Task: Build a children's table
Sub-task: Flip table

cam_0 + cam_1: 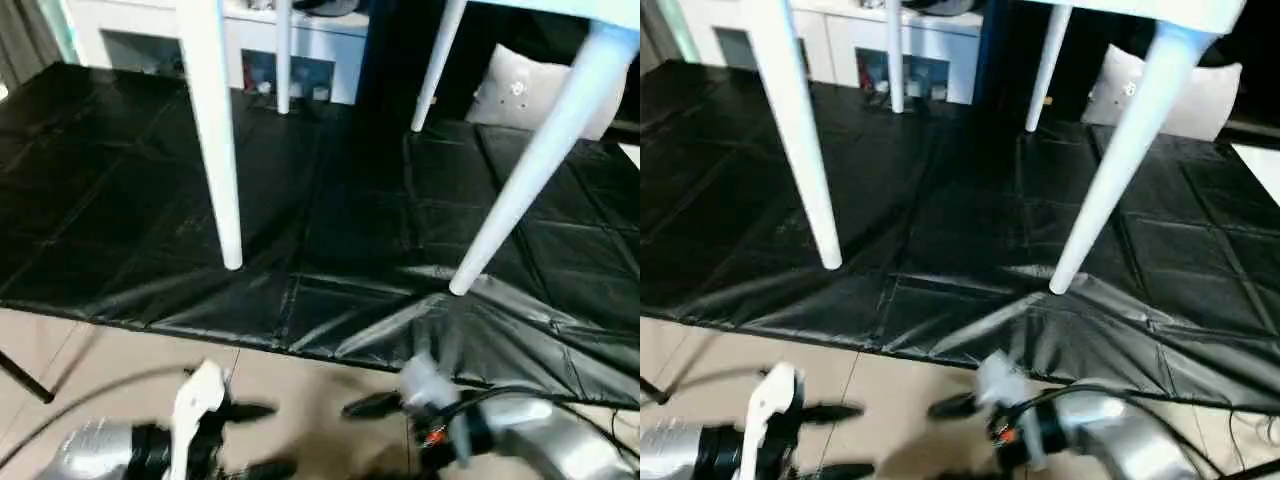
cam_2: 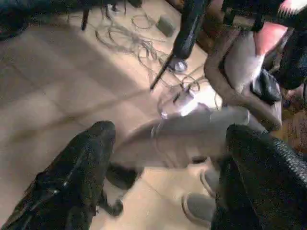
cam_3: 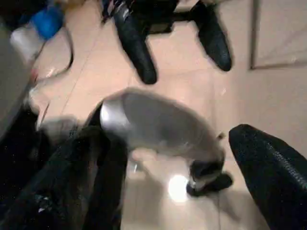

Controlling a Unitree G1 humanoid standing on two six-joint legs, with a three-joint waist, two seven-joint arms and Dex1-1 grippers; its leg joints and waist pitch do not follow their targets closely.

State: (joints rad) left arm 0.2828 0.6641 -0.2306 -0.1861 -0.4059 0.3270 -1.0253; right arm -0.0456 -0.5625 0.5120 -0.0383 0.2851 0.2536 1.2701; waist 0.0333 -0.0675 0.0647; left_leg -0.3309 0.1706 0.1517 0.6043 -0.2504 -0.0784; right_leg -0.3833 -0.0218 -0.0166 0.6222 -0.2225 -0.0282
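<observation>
Left eye view shows the children's table [image 1: 215, 120] standing upright on its four white legs on a black-covered worktop above the tan floor [image 1: 120, 360]. Its top runs off the far edge; the near left leg [image 1: 213, 130] is upright and the near right leg [image 1: 540, 160] slants down to the left, both ends resting on the worktop. Behind it, far left, stands a white cabinet [image 1: 290, 60], and far right a pale cushion [image 1: 520, 95]. Both silver forearms hang low at the near edge, well apart from the table. The left gripper [image 1: 255, 440] points right with its black fingers apart, holding nothing. The right gripper [image 3: 172, 182] also has its fingers spread, seemingly empty, though motion blur smears it
</observation>
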